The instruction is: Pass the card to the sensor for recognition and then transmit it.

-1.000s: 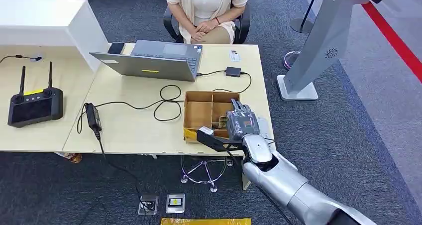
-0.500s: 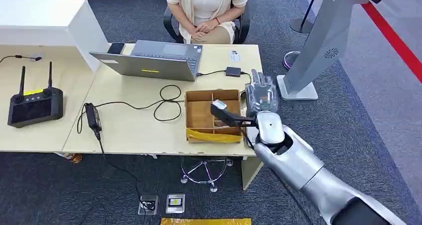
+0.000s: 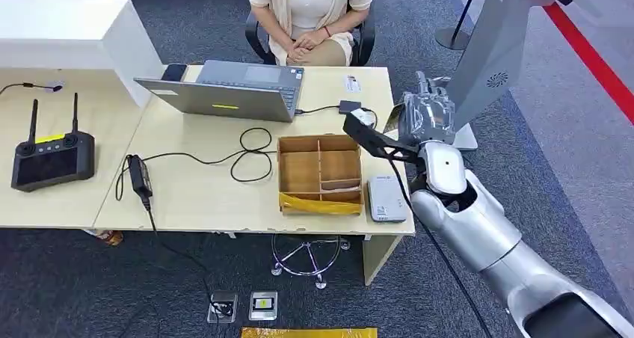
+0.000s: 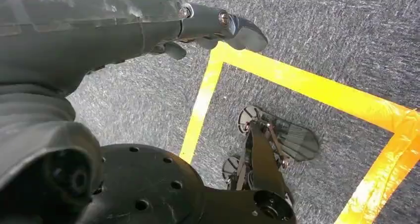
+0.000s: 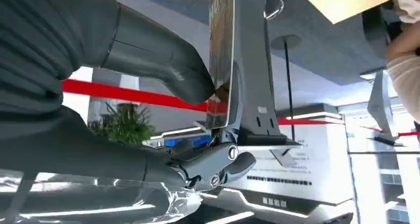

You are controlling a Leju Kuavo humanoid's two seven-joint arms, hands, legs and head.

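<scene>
Beyond the worktop (image 3: 224,188) edge, right hand (image 3: 428,115) raised, pinching the card (image 5: 221,50) edge-on between thumb (image 5: 163,68) and fingers (image 5: 218,162). Judged light, stiff, slick; best gripped at one end, face left clear for the card reader (image 3: 386,198). Left hand (image 4: 218,28) empty, fingers extended.

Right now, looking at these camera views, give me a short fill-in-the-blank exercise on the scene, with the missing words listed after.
1. The card is held by the robot's ____ hand.
2. The divided cardboard box sits on the ____.
3. Behind the open laptop a person is ____ on a chair.
4. The white device lies beside the ____.

Missing words: right; table; sitting; box
</scene>
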